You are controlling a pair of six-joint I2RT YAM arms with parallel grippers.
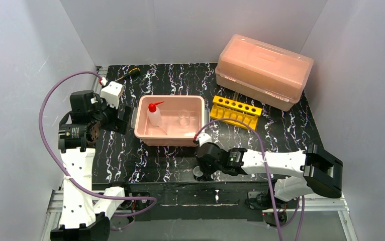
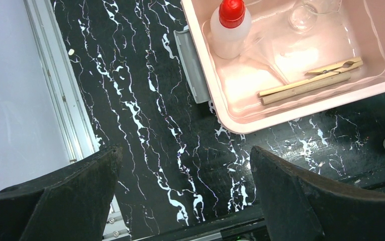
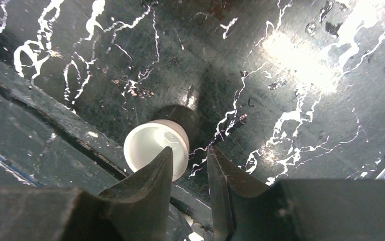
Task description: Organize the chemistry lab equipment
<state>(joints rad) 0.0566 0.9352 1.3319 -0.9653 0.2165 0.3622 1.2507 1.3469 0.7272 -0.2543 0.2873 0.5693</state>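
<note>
The tiny white cup (image 3: pixel 153 145) is the piece in hand. It stands mouth up on the black table near the front edge, outside the pink tray (image 2: pixel 301 109).

Starting at your left, the left gripper (image 2: pixel 184 160) hangs with its jaws spread wide and nothing between them. The bare table lies below the gap. The tray sits ahead and to the right of those jaws and holds the squeeze bottle (image 2: pixel 229 27), the glass beaker (image 2: pixel 306 12) and a wooden clamp (image 2: pixel 311 80).

On your right, the right gripper (image 3: pixel 190 153) is low over the table with its jaws a little apart, clamping nothing. The cup sits at the left finger, not centred in the gap. Only its right edge shows between the jaws. I cannot tell whether that fingertip is over the cup's mouth or just beside its wall.

Treat the cup as very light, thin-walled and smooth. It will likely skate or tip if a finger nudges it sideways. Either shift left until the whole cup sits between the jaws, or pinch one wall at the rim, and close gently.
</note>
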